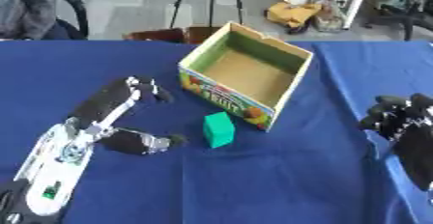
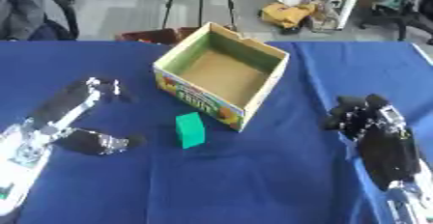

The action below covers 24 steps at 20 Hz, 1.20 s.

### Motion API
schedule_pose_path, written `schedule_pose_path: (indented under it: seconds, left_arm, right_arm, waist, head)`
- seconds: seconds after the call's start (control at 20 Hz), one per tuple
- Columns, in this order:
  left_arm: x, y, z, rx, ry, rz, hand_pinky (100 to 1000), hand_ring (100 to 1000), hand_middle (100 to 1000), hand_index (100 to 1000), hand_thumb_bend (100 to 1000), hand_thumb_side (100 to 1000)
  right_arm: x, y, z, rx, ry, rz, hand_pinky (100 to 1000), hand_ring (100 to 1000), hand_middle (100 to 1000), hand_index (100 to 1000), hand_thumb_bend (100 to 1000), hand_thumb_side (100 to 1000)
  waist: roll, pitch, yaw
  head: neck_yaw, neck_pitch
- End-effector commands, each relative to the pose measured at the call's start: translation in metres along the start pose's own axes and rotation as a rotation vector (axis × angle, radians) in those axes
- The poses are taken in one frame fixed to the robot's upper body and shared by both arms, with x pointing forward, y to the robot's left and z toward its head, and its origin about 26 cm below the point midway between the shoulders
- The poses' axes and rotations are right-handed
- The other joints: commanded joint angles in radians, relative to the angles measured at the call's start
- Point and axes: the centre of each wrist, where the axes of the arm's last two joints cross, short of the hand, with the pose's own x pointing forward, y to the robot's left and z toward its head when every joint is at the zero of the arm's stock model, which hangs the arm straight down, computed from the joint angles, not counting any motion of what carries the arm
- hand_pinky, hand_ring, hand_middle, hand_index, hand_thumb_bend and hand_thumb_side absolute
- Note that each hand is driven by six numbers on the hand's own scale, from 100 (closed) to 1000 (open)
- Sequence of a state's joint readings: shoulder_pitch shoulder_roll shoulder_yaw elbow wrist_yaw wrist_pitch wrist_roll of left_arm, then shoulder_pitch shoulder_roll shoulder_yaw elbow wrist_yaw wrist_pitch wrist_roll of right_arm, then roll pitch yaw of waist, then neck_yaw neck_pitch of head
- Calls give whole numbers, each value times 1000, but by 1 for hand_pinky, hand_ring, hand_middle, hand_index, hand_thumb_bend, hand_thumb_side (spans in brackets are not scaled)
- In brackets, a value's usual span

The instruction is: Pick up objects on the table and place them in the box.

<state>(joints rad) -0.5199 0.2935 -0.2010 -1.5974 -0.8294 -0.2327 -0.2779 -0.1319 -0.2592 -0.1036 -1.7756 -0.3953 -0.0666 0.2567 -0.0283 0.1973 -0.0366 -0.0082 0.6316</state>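
standing upright, green block [image 1: 219,129] sits just beside open box [image 1: 290,91].

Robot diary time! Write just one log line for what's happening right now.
left hand: open, beside green block, not touching | right hand: curled, holding nothing | box: no objects visible inside | block on blue table, outside box

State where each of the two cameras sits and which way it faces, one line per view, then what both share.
Left eye view: in the head, looking down at the blue table; left hand shows fully, right hand at the edge.
Right eye view: beside it, facing the same way; right hand shows more fully.
Shared: open box, green block in front of it, both hands holding nothing.
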Motion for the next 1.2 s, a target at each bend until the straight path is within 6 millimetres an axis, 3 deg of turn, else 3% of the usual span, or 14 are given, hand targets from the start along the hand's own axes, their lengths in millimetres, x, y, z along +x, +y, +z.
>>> schedule_pose_path:
  seconds: [0.05,1.2]
  left_arm:
    - [3,3,-8,15,-5,-40,579,707,553,697,696,704]
    - [3,-33,-46,46,64,-105,585,702,561,702,729,683]
  right_arm:
    - [6,-1,-3,14,-16,9,638,577,573,738,100,868]
    - [3,1,-2,25,-6,4,639,577,573,738,100,869]
  waist:
    - [-2,-16,-4]
    - [-5,-24,-21]
  head:
    - [5,-3]
    - [18,6]
